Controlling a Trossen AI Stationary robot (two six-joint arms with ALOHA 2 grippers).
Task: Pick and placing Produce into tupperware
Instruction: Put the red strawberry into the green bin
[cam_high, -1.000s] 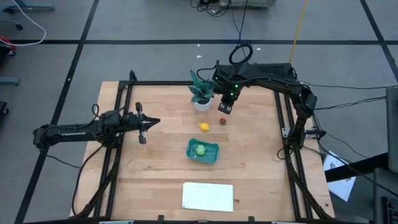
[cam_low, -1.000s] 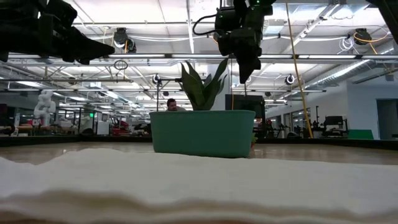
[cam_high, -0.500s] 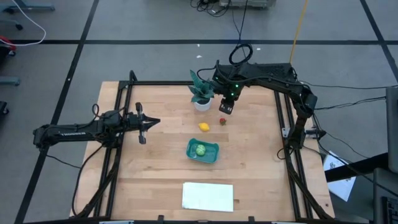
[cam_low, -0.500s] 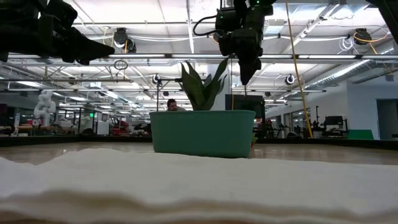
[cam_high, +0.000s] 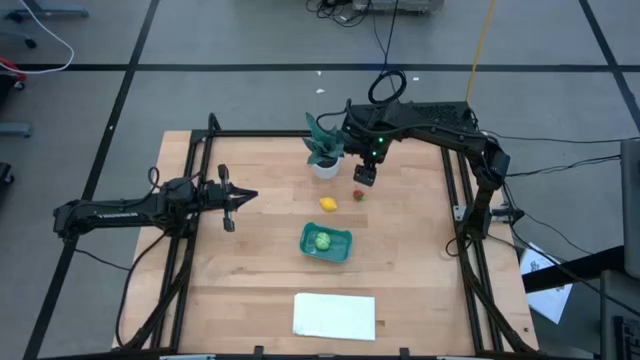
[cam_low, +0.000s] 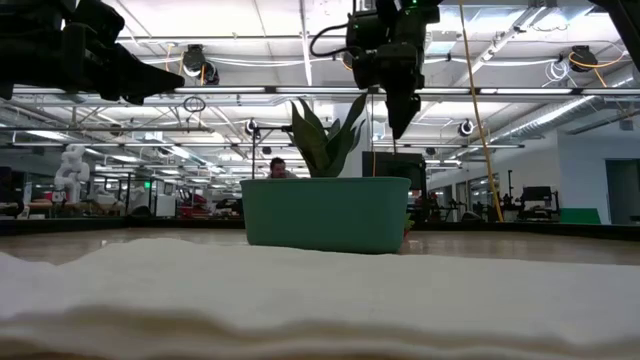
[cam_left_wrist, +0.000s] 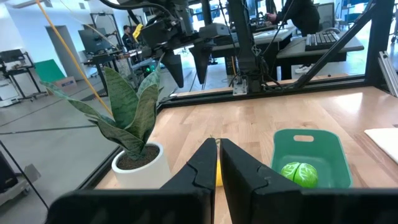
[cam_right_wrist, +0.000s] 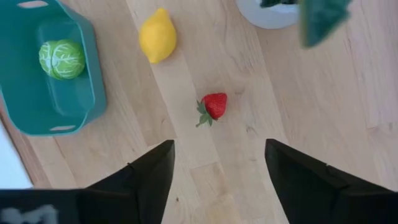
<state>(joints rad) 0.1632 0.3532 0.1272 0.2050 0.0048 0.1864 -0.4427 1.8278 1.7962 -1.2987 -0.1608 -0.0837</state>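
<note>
The teal tupperware (cam_high: 326, 243) sits mid-table with the round light-green piece (cam_high: 322, 241) inside it. The yellow lemon (cam_high: 328, 204) and the small red strawberry (cam_high: 358, 195) lie on the bare wood beyond it. My right gripper (cam_right_wrist: 217, 168) hangs open well above the table, fingers pointing down. The strawberry (cam_right_wrist: 214, 106) lies just ahead of its fingers, which touch nothing. My left gripper (cam_left_wrist: 217, 163) is shut and empty, held level over the table's left part (cam_high: 232, 197).
A potted spiky plant (cam_high: 323, 152) stands at the far side, close beside my right gripper. A white flat sheet (cam_high: 334, 315) lies near the front edge. A black frame (cam_high: 200, 150) runs along the table's sides. Bare wood lies to the right of the tupperware.
My right gripper has opened its fingers while hovering over the strawberry, staying nearly in place. The produce and the tupperware have not moved.
</note>
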